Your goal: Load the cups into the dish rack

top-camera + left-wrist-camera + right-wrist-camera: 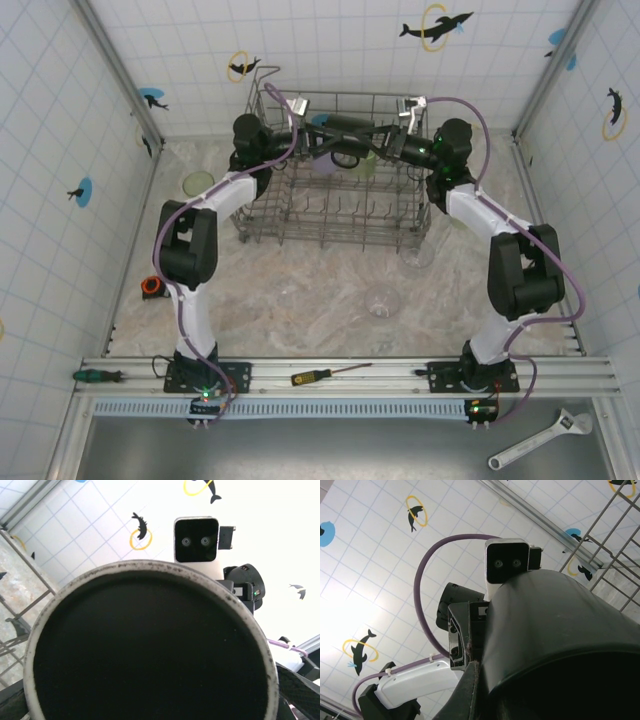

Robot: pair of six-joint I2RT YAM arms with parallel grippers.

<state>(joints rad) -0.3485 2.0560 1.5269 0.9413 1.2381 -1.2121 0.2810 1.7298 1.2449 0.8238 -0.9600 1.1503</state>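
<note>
The black mug [348, 138] hangs on its side above the dish rack [340, 97], between both grippers. My right gripper [490, 692] is shut on the mug's [555, 630] wall near the rim, with one finger [470, 695] outside and the other hidden inside. My left gripper [155, 700] is open, and the mug's base [150, 650] sits between its fingers [300, 690], which lie close along its sides. A green cup [362, 165] and a lavender cup [322, 166] sit in the rack. Clear glasses [382, 300] and another green cup [199, 182] stand on the table.
A yellow-handled screwdriver [320, 376] and a green one [95, 376] lie on the front rail. A wrench [540, 440] lies at the bottom right. An orange and black object [152, 288] sits at the table's left edge. Tiled walls close in the sides and back.
</note>
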